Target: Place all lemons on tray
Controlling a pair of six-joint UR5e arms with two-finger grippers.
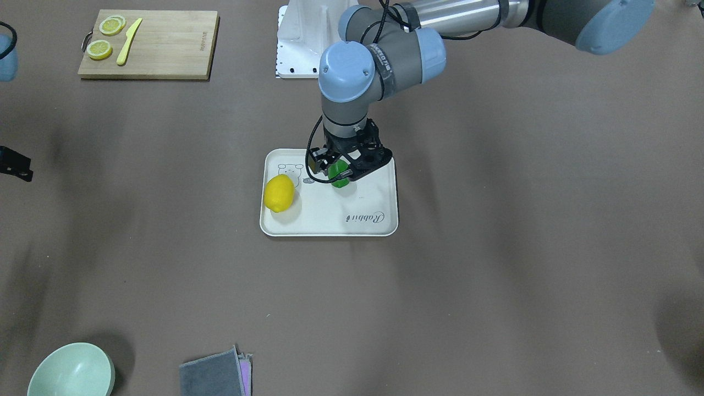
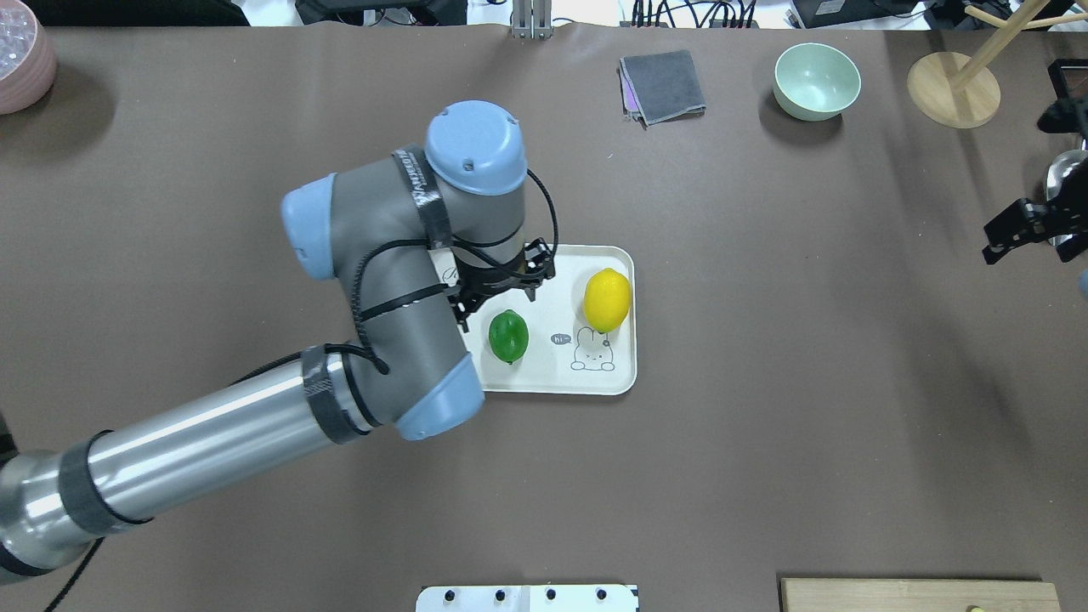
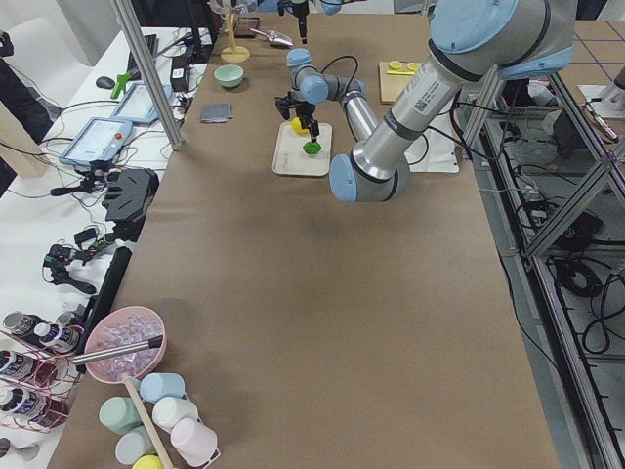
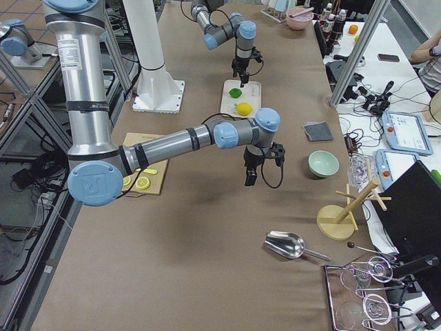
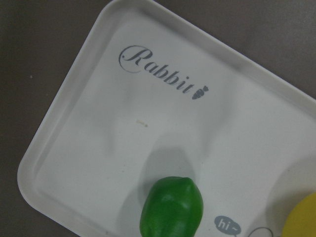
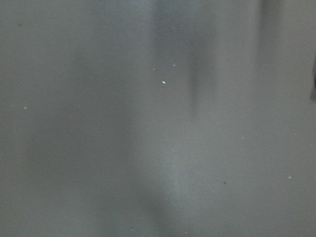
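The off-white tray (image 1: 330, 223) (image 2: 552, 374) lies mid-table. The yellow lemon (image 1: 279, 193) (image 2: 607, 299) rests on it by the bear drawing. The green lemon (image 1: 340, 182) (image 2: 508, 336) (image 5: 172, 207) also lies on the tray, free of the fingers, and casts a shadow there. My left gripper (image 1: 338, 169) (image 2: 501, 297) hangs open just above the tray, right over the green lemon. My right gripper (image 2: 996, 242) (image 1: 25, 169) (image 4: 249, 178) is far off to the side over bare table, looks open, and holds nothing.
A wooden cutting board (image 1: 165, 49) with lemon slices and a yellow knife lies near the robot. A pale green bowl (image 2: 816, 81), a folded grey cloth (image 2: 663, 85) and a wooden stand (image 2: 952, 89) sit at the far edge. A metal scoop (image 4: 286, 243) lies on the right.
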